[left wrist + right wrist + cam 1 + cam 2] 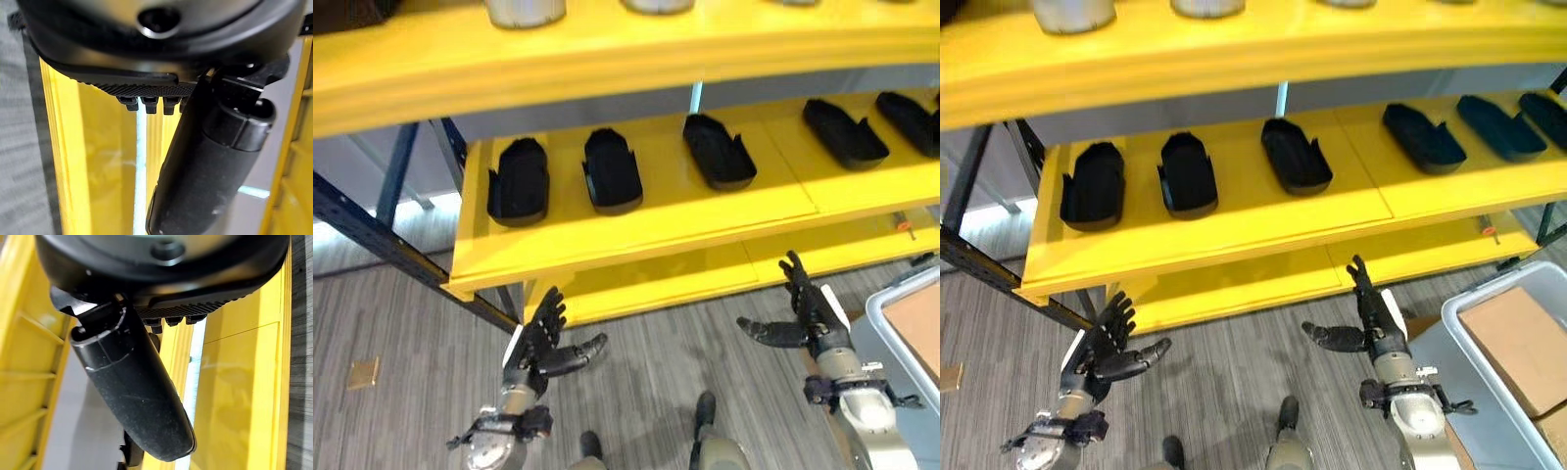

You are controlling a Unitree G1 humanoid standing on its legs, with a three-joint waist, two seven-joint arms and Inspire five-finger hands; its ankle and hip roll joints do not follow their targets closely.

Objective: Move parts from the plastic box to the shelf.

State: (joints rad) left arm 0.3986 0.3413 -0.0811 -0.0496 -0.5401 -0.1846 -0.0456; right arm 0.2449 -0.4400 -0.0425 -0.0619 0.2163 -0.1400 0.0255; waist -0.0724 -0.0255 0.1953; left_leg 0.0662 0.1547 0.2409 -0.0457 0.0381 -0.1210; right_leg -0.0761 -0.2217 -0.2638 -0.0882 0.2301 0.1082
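Both of the robot's hands hang empty in front of a yellow shelf [636,220], above a grey wood-grain floor [411,333]. The left hand [536,345], at about seven o'clock in the head camera's view, has its fingers straight and spread toward the shelf, thumb out to the side, grasping nothing. The right hand [1378,318], at about five o'clock, is likewise released, fingers pointing up at the shelf's front edge and thumb stretched toward the left hand. The wrist views confirm it: the left hand [210,161] and the right hand [132,391] each show a straight thumb with only yellow shelving beyond.

The black parts [612,168] already lie in a row on the middle shelf board, across the view from ten o'clock to two o'clock. Three sit near one another on the left half, hollow side up, and three more on the right half toward two o'clock, the last one cut off by the picture's edge. All lie apart from one another and well apart from both hands.

On the top shelf board, at twelve o'clock, stand the bases of grey metal cans [524,12]. The pale plastic box [1489,392] sits on the floor at four o'clock, just beside the right arm, with a brown cardboard piece [1518,348] in it.
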